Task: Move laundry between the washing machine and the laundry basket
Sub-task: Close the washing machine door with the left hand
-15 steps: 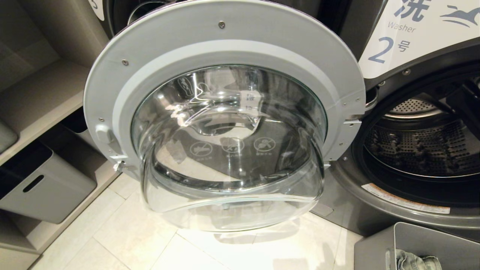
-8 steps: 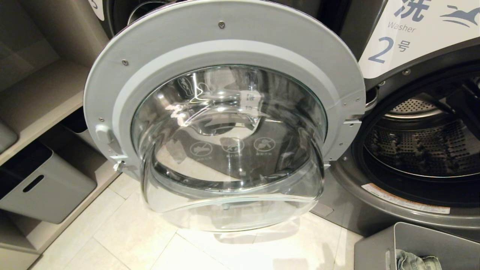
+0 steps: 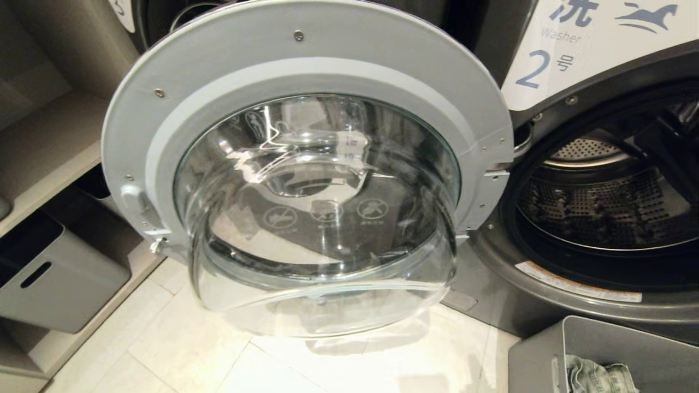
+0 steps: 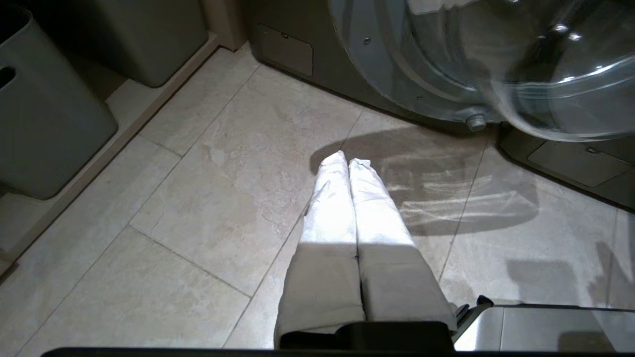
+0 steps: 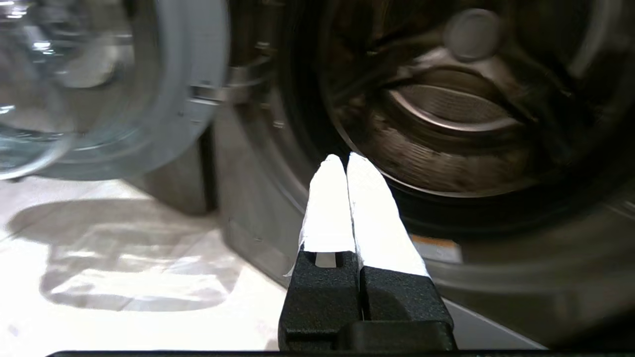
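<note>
Our whole head view has slid leftward, so the camera moved, not the things. The washing machine [image 3: 595, 229] stands open; the laundry [image 3: 598, 376] lies in the laundry basket [image 3: 628, 344]. Left gripper [image 4: 348, 161] and right gripper [image 5: 345, 158] are closed, empty.

The right gripper [image 5: 346, 157], fingers pressed together, hangs just before the washing machine [image 3: 579, 305], pointing at the lower lip of its open drum [image 5: 446, 114], with the swung-out door [image 3: 311, 164] off to its left. The left gripper [image 4: 347, 161], likewise closed, hovers over the floor tiles [image 4: 198, 198], the door ahead of it. The laundry [image 3: 598, 376] lies in the laundry basket [image 3: 628, 341], which stands before the machine, below the drum opening.
</note>
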`<state>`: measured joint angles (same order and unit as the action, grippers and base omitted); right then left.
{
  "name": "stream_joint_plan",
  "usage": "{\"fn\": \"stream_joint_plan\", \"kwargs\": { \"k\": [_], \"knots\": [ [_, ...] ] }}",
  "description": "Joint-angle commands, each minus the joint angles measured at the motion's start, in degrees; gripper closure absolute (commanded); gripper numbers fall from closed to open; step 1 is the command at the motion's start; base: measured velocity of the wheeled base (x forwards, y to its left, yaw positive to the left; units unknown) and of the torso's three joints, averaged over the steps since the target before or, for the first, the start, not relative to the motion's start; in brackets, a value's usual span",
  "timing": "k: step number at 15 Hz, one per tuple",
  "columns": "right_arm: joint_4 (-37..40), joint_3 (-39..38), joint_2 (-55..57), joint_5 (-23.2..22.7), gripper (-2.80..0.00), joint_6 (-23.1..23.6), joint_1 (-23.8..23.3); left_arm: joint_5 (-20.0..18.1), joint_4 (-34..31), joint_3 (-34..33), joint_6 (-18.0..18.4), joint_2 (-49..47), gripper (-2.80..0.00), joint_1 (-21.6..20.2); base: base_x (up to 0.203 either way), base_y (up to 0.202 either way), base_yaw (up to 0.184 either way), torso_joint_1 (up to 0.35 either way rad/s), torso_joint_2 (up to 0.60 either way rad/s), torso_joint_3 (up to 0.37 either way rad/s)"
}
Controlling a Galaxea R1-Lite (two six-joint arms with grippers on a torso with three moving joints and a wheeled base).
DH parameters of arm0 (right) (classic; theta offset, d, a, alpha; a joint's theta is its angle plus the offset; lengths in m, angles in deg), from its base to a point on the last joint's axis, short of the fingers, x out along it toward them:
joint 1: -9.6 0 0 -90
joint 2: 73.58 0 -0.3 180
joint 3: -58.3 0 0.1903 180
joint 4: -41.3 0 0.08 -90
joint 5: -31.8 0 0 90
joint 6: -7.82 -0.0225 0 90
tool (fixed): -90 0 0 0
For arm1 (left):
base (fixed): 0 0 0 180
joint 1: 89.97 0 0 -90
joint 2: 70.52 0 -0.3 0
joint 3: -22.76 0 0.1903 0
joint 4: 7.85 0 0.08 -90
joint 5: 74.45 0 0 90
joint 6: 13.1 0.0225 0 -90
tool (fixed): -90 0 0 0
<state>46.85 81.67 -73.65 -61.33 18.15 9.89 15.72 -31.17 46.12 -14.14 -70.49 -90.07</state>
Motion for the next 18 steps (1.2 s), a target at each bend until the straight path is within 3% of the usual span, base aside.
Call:
{"fn": "stream_joint_plan", "kwargs": {
  "k": [1,13,18],
  "knots": [
    [-0.1,-2.3,0.1,-0.1,0.00,0.0,0.0,0.1,0.0,0.0,0.0,0.1,0.00,0.0,-0.005,0.006,-0.144,0.002,0.01,0.002],
    [-0.1,-2.3,0.1,-0.2,0.00,0.2,0.1,0.0,0.0,0.0,0.0,0.1,0.00,0.0,-0.001,0.008,-0.175,0.003,0.00,0.002],
    [-0.1,-2.3,0.1,0.0,0.00,0.0,0.0,0.0,0.0,0.0,0.0,0.1,0.00,0.0,0.000,0.001,-0.041,-0.001,0.00,0.001]
  ]
}}
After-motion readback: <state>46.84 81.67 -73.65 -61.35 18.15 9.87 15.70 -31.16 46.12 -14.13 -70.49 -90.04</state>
